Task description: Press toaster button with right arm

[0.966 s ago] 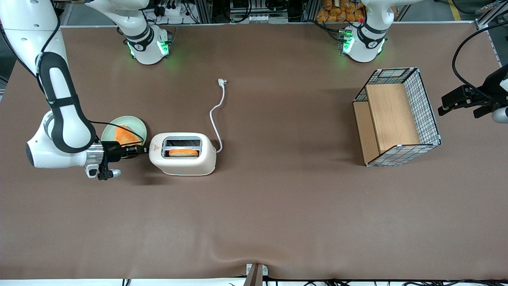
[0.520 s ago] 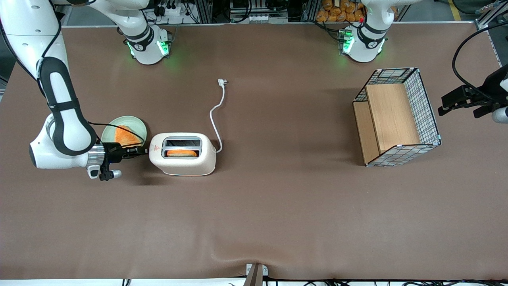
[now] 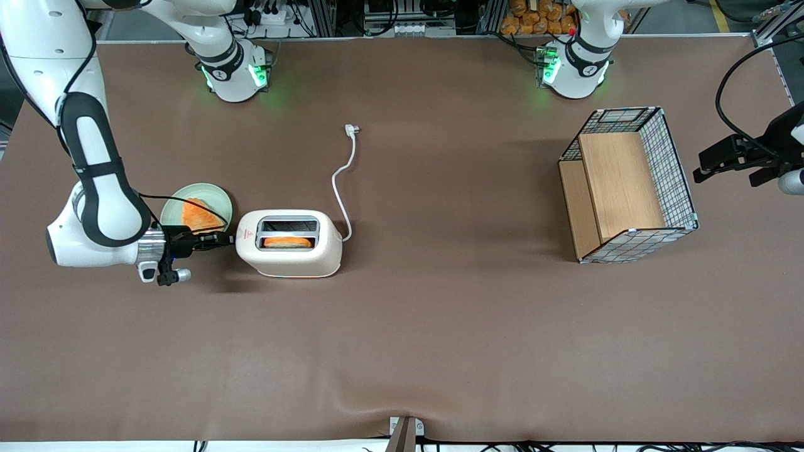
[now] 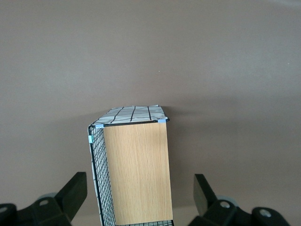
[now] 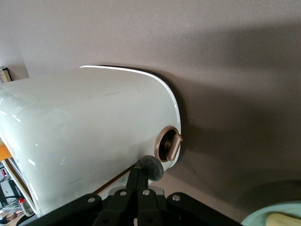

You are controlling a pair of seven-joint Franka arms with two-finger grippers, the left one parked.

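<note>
The cream-white toaster stands on the brown table with an orange slice low in its top slot. It fills the right wrist view. The right arm reaches in at a slant from the working arm's end of the table. My gripper is at the toaster's narrow end by the red triangle mark. Its fingers are shut together, and their tips touch the small grey round toaster button. A bronze dial sits on the same end just beside the button.
A pale green plate with an orange toast slice lies beside the gripper, farther from the front camera. The white cord and plug trail from the toaster toward the arm bases. A wire-and-wood basket stands toward the parked arm's end.
The right arm's wrist has shifted slightly while the gripper stays at the toaster's end. The orange slice sits a little lower in the slot.
</note>
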